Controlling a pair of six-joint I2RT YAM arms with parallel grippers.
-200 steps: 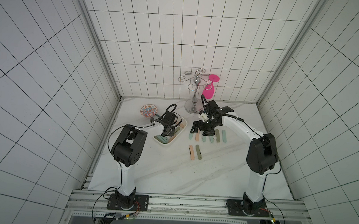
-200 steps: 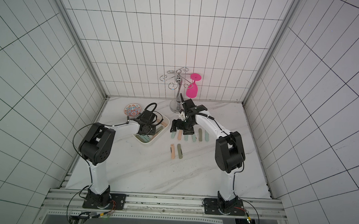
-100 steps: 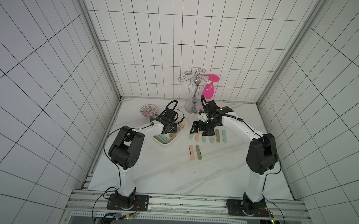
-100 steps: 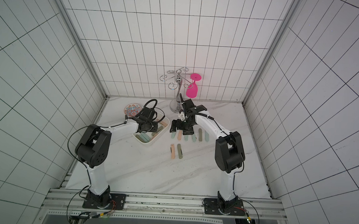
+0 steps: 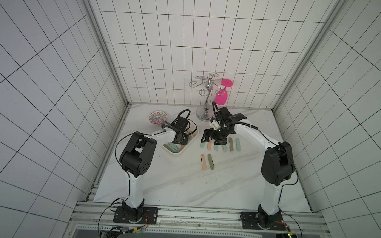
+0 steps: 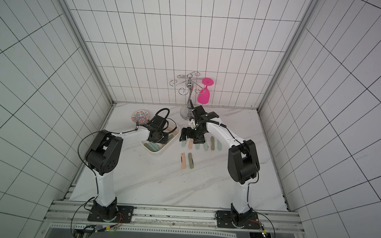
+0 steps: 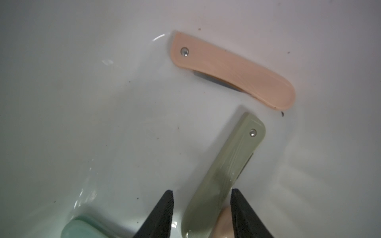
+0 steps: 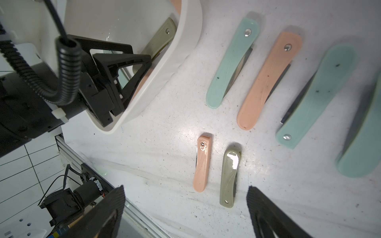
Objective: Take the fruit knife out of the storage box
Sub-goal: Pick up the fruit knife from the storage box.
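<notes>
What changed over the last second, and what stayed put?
The left gripper shifted slightly in the storage box and settled back; it now straddles the olive-green knife, jaws apart, nothing lifted. The right gripper, the knives on the table and the bowl stayed put.

White links (image 5: pixel 135 188), black joints (image 5: pixel 138 155), corrugated cables (image 8: pixel 69 61)

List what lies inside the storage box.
Visible: peach folding knife, olive-green folding knife, mint knife's end. Partly covered beneath the olive-green one: another peach piece. The left end effector hides the rest.
</notes>
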